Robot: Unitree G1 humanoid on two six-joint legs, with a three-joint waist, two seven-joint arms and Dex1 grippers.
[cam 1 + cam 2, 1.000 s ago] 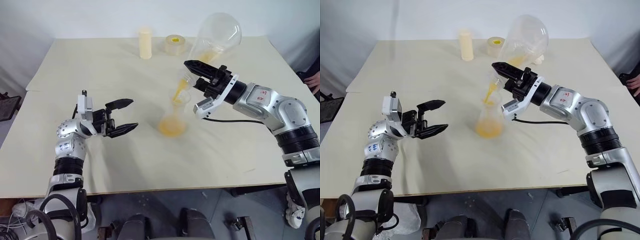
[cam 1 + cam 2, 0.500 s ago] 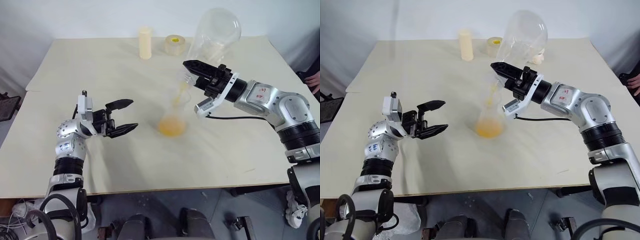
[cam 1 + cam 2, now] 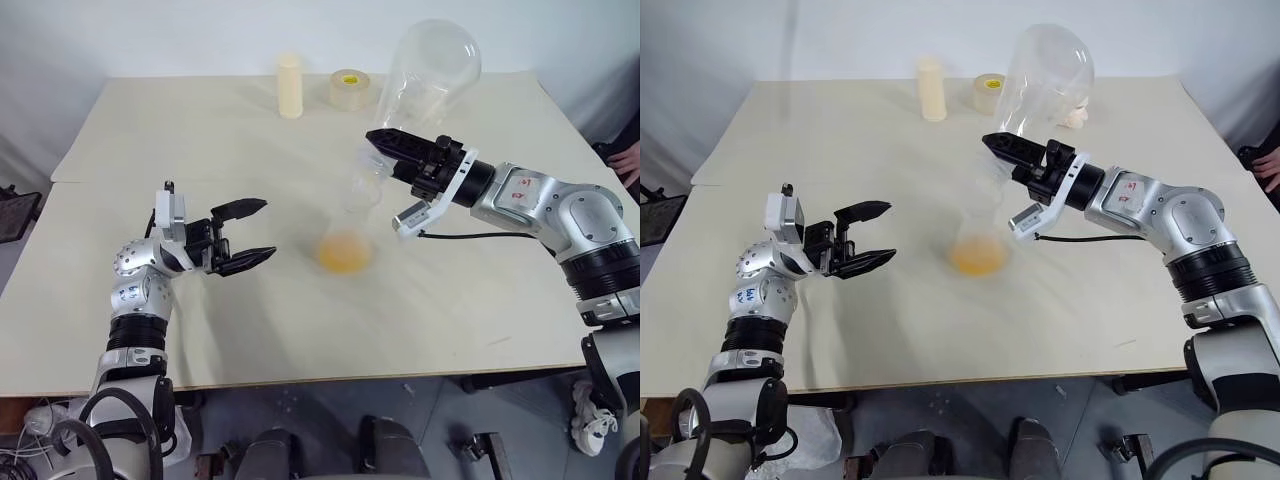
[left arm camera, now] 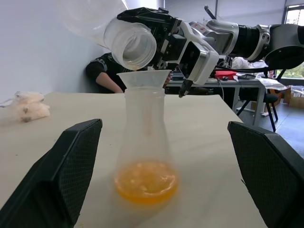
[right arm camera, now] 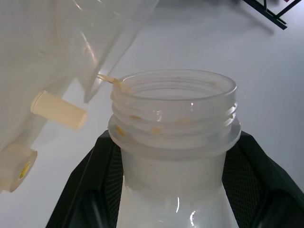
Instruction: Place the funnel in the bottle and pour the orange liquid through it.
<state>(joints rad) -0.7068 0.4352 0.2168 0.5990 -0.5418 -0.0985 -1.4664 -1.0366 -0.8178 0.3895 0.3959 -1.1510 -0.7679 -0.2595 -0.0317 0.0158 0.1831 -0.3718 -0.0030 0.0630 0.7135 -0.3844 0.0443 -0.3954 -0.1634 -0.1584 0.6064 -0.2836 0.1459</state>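
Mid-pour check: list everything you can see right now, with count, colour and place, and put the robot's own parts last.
bottle: one, translucent clear, upright mid-table.
funnel: one, clear, seated in the bottle's neck.
orange liquid: one pool, yellow-orange, in the bottle's base.
large flask: one, clear, tipped with its threaded mouth over the funnel, base raised.
cream cylinder: one, upright at the table's far edge.
tape roll: one, cream with a yellow centre, beside the cylinder.
white crumpled lump: one, far side, behind the flask.
table: one, cream.
person: one, dark clothing, seated beyond the table.
left gripper: jaws open, beside the bottle, apart from it.
right gripper: jaws shut on the large flask's neck.
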